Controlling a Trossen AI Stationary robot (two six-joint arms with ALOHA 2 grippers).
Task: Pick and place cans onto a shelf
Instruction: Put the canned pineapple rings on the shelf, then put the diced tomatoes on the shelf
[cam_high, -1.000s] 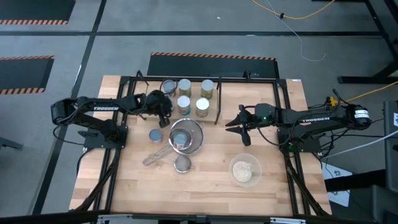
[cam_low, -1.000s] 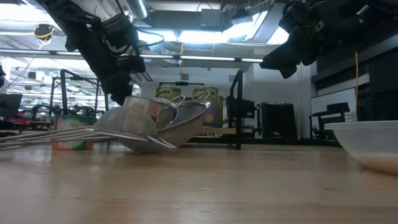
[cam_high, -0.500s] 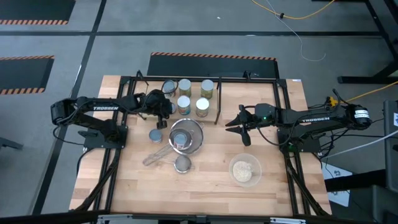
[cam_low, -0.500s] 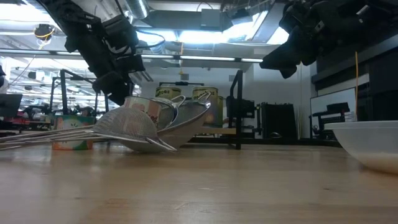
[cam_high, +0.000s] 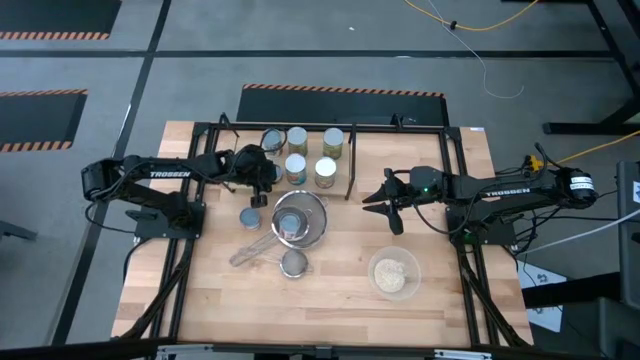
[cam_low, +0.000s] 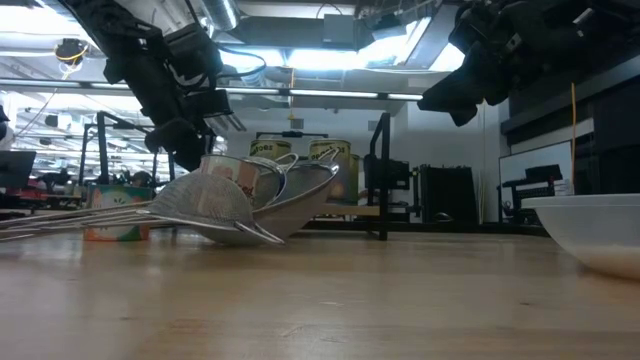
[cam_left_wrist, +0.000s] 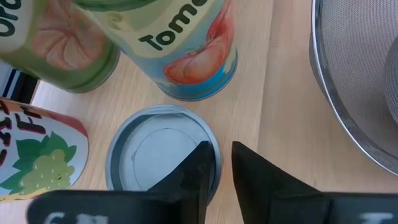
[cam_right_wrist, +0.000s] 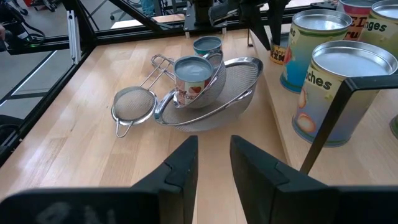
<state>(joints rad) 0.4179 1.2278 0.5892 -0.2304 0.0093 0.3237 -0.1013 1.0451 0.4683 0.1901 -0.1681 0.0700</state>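
Observation:
Several cans stand on the shelf's board (cam_high: 310, 190): two cream-topped (cam_high: 297, 138) (cam_high: 333, 142), a grey-topped one (cam_high: 272, 140), a blue-topped tomato can (cam_high: 296, 168) and a white-topped one (cam_high: 325, 172). A short blue-topped can (cam_high: 250, 217) stands on the table. Another can (cam_high: 290, 226) stands inside the large strainer (cam_high: 312, 210). My left gripper (cam_high: 262, 192) hangs slightly open and empty between the shelf cans and the short can, whose top shows under its fingers in the left wrist view (cam_left_wrist: 155, 155). My right gripper (cam_high: 368, 197) waits partly open, right of the shelf's end loop (cam_high: 350, 160).
A small strainer (cam_high: 293, 263) lies near the large one, their handles pointing to the table's left. A glass bowl (cam_high: 393, 272) of beige stuff stands at the near right. The shelf's black upright rod (cam_right_wrist: 323, 130) stands close before my right gripper.
My left gripper has shifted slightly toward the table's left, staying empty. The cans and strainers have kept still.

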